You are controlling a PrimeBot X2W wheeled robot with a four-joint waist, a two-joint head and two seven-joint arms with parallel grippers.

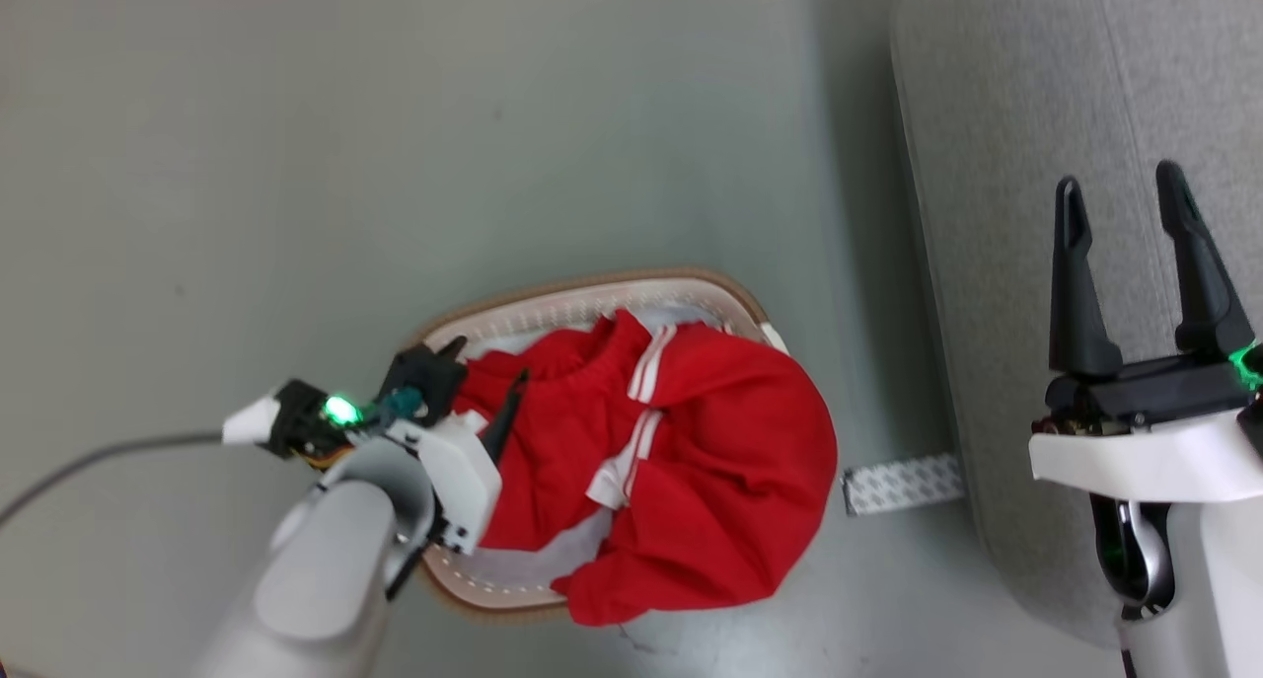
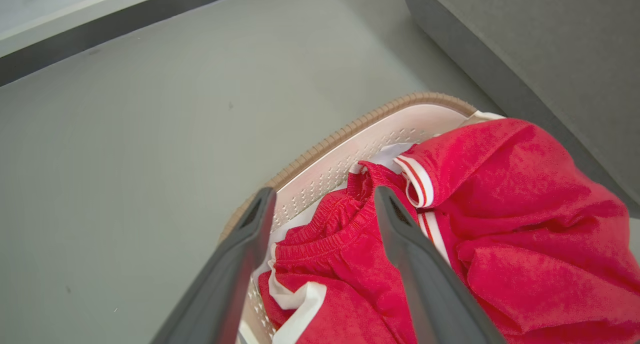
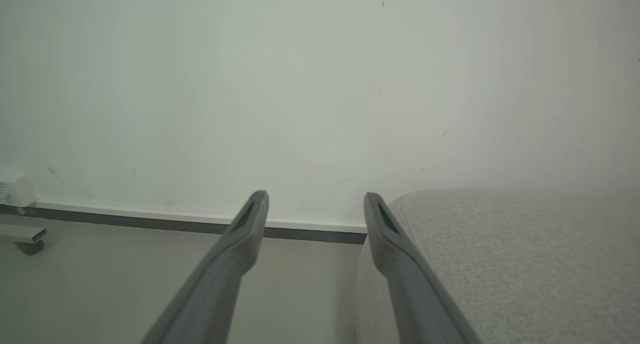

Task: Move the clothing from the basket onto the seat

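Head view: 1 basket, 2 red garments.

Smooth grey-green floor, evenly lit. Plain white wall, pale skirting above a dark strip. White patterned tape strip on floor.

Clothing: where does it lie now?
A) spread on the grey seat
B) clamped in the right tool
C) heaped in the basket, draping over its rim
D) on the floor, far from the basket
C: the clothing fills the basket and hangs over its rim.
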